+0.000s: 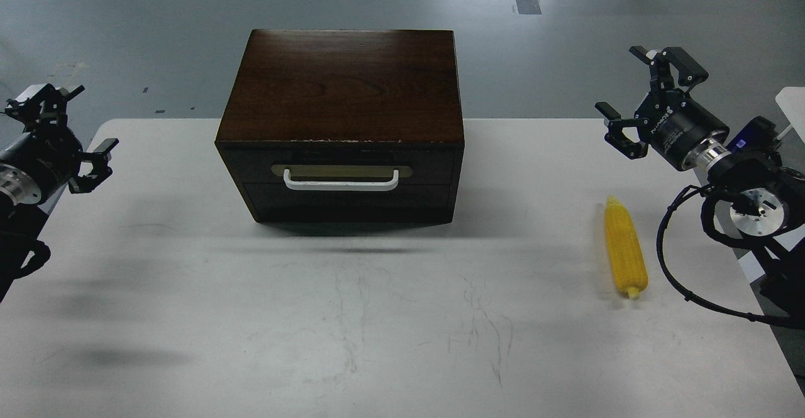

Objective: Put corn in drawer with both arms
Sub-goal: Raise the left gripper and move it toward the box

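A bright yellow corn lies lengthwise on the white table at the right, its pointed tip away from me. The drawer of the dark brown cabinet is pushed in flush, with a brass plate and a white bar handle on its front. My right gripper hangs open above the table's right edge, behind and above the corn, holding nothing. At the far left edge my left gripper is open and empty, well left of the cabinet.
The white table carries the cabinet at its back middle. A plain dark panel sits below the drawer. Grey floor lies beyond the table. A black cable loops from the right arm next to the corn.
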Robot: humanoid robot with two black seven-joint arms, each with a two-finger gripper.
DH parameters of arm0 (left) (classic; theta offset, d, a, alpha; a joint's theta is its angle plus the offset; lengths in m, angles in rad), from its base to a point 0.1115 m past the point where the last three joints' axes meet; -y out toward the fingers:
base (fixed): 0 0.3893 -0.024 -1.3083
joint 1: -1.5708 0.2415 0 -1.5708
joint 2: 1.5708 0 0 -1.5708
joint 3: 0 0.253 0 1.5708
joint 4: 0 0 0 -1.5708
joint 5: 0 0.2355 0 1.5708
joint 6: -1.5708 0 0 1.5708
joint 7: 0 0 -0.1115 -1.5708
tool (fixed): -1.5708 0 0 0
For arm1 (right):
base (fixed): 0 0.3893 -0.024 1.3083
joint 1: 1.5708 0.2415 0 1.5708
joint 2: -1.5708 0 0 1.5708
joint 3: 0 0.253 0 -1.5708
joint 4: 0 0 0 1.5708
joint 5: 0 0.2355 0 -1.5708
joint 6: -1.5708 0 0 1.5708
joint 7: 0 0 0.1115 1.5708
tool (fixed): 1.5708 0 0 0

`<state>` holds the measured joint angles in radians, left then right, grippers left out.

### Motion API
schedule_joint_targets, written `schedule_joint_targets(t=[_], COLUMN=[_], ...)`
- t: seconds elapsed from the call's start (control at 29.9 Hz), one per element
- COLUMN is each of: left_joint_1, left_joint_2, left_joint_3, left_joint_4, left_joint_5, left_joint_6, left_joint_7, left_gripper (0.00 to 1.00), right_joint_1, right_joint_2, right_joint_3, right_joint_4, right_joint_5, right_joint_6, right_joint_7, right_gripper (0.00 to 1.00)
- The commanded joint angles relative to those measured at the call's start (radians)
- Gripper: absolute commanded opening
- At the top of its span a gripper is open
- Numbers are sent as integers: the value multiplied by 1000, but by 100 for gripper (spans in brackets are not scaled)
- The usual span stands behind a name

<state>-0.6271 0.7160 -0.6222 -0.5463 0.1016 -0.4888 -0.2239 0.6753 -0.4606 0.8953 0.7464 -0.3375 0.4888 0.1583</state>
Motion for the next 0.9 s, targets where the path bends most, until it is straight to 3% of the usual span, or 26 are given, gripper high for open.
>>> schedule_joint_targets(t=[0.0,0.2,0.3,0.87], left_joint_1=[14,12,1,-13], left_joint_2=[2,2,-15,-70], left_joint_3=[-1,-11,-10,-2], left_joint_4=[-3,-35,-35,-37], left_joint_5=[-5,-25,-48,-48], left_joint_6=[0,0,0,0], left_joint_7=[1,-5,3,6], left_gripper=[99,99,99,99], right_joint_1=[6,15,32,29], right_joint_2=[23,83,111,134], right_joint_3=[-6,-13,-18,-45], right_joint_4=[-12,-13,-13,-12], right_joint_5=[0,-2,-2,-3], right_joint_6=[0,0,-59,-68], right_joint_7=[-2,-14,-14,-16], right_gripper=[100,100,100,100])
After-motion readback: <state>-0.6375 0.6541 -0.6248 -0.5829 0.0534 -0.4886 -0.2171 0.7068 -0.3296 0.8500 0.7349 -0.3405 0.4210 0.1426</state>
